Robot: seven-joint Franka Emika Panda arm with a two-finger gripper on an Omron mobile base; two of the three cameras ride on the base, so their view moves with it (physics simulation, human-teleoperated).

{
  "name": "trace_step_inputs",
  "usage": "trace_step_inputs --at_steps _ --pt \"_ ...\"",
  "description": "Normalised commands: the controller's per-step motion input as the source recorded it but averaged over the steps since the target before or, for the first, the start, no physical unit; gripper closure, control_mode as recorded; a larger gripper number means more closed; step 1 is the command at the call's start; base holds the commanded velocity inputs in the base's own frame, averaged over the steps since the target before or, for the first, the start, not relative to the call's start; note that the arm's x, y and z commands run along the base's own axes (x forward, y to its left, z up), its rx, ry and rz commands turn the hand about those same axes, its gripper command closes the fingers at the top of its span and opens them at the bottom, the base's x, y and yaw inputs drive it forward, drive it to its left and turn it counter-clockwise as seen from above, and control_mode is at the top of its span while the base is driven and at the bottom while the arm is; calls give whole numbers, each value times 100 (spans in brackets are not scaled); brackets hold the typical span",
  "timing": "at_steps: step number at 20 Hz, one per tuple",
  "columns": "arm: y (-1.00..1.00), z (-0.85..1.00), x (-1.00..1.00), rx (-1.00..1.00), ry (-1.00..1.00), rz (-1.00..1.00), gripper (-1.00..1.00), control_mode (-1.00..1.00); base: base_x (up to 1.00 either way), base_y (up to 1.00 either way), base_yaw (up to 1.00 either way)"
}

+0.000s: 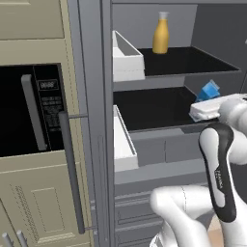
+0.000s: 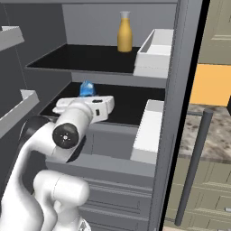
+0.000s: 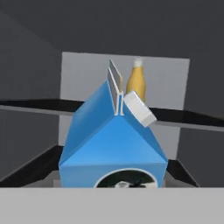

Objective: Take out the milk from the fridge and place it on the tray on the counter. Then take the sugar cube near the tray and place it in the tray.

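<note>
The fridge (image 1: 159, 144) stands open, its black shelves, white door bins and grey drawers in plain sight in both base views. The white arm reaches in at the level of the lower black shelf (image 2: 131, 101), and its hand sits right in front of the milk (image 2: 86, 88), a small blue carton that is tipped over near that shelf's front edge. In the left base view the carton (image 1: 209, 90) peeks out just above and behind the hand, tilted in the picture. The hand view looks at the milk (image 3: 111, 140) from very close: its blue gabled roof, the thin ridge at the top and a white cap on one slope take up the middle of the frame. The fingers themselves are hidden there, and the hand's body covers them in the base views, so whether they are spread, closed or clamped on the carton cannot be told.

On the upper shelf a yellow-orange bottle (image 1: 161, 34) stands upright near the back wall, well apart from the carton; it also appears behind the carton's ridge in the hand view. Left of the fridge a black microwave (image 1: 29, 111) is set into the beige cabinets. At the right edge of the right base view, a strip of speckled surface (image 2: 212, 131) shows past the fridge door.
</note>
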Motion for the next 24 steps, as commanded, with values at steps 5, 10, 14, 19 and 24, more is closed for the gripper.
trace_step_inputs --at_steps 5,10,14,19,24 --pt "31 11 -48 -12 18 -3 100 -100 0 0 0" --pt "23 0 -34 -7 16 -5 100 -100 0 0 0" --pt "1 -3 -15 -2 5 -3 100 -100 0 0 0" --pt "17 0 -10 0 13 -12 100 -100 0 0 0" --pt "37 0 -43 12 5 -11 100 -100 0 0 0"
